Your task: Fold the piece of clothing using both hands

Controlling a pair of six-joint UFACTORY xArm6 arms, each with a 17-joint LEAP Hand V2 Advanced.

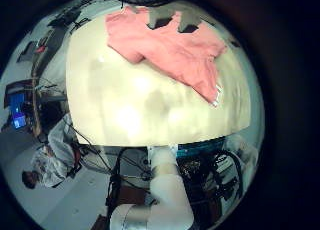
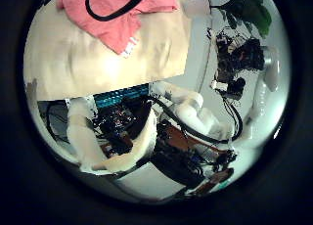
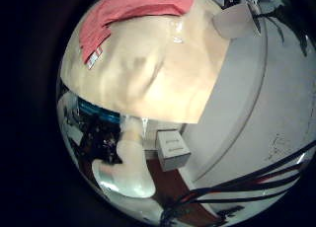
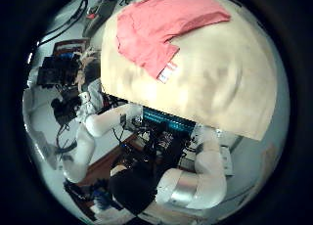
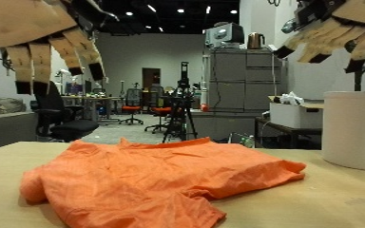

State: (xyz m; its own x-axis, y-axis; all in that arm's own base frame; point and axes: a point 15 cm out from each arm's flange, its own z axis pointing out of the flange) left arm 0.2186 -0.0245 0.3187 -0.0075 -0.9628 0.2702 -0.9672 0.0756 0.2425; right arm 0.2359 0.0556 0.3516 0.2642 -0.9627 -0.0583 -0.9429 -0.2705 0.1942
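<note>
Orange cloth, a short-sleeved piece of clothing point(image 5: 158, 180), lies rumpled and partly doubled over on the pale tabletop point(image 5: 328, 199), and neither hand touches it. At the upper left of the outside view the left hand point(image 5: 44, 38) hangs well above the table, its fingers point(image 5: 75, 52) loose and pointing down, holding nothing; the garment's bunched edge lies below it and a little toward the middle. Across the centre the fabric spreads in soft ridges, one flap turned back over the body. It looks light and limp, likely to sag and slide on the smooth table rather than keep a crease, so a pinch at a hem or a sleeve corner seems the safer hold, one hand at each end. At the upper right the right hand point(image 5: 335, 33) also hovers high, fingers spread and relaxed, empty, with the flatter end of the garment below it and toward the middle. Both palm cameras of the left hand show the shirt point(image 1: 170, 45) at the far part of the table, well apart from the palm.
</note>
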